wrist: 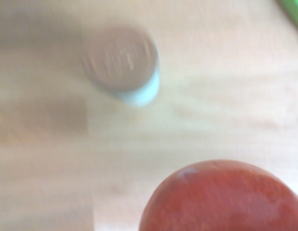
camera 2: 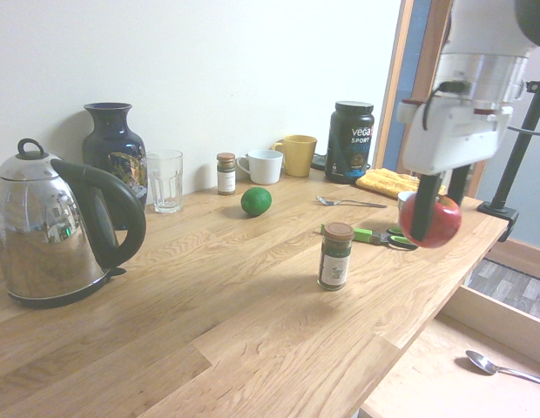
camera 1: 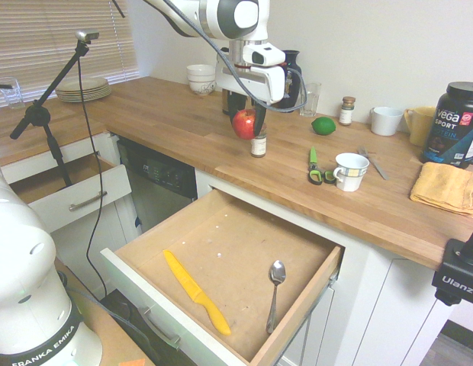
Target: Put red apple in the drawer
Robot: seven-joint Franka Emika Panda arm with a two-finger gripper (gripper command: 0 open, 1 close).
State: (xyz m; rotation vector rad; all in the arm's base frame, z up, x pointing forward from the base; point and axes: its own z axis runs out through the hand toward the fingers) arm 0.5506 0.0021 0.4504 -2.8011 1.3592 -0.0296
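apple aloft, drawer waiting

nearest in the first exterior view, the wide drawer (camera 1: 221,217) stands pulled out, presumably so the fruit can be lowered in from above; the yellow knife (camera 1: 197,291) and spoon (camera 1: 276,293) lie toward opposite sides, leaving room between. beyond, over the counter (camera 1: 187,145), the gripper (camera 1: 246,122) has its jaws closed around the red apple (camera 1: 243,124), one on either side, likely to stop it rolling. its height probably helps it pass the spice jar (camera 2: 335,257).
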